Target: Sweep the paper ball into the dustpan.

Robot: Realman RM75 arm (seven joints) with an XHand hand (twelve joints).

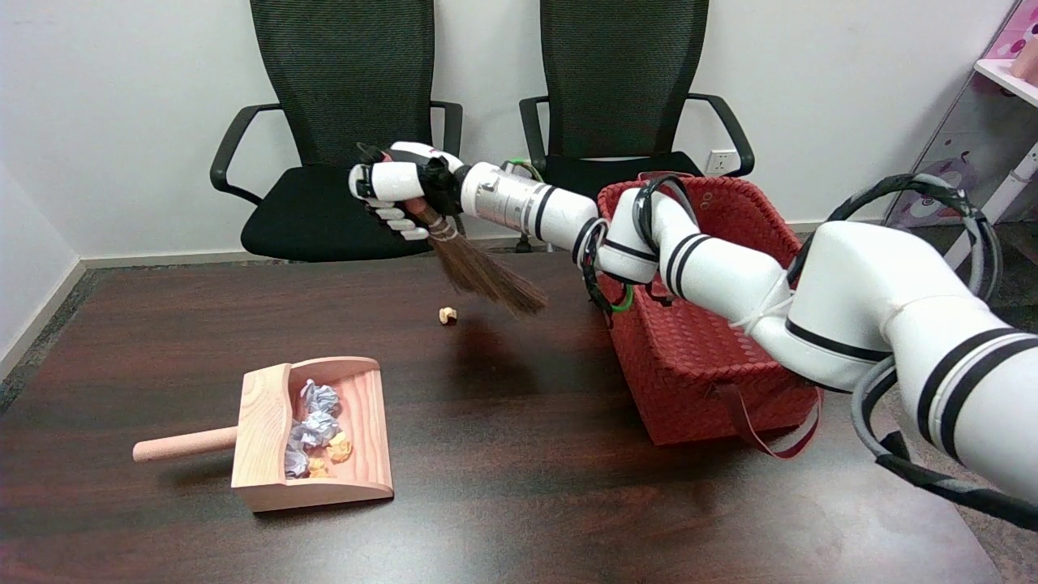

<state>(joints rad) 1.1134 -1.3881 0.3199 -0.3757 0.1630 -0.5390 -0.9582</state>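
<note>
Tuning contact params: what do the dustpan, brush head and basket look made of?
Dustpan: unpainted light wood, matte, grain lines visible, round wooden handle.
Brush, held by the right hand: brown fibre bristles, likely natural, bound with pale wrap.
Basket: red woven strips, slight sheen; probably plastic or faux leather.

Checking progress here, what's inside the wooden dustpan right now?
The dustpan holds crumpled grey-white paper balls and small orange scraps against its back wall. Anything beneath that pile is covered.
</note>
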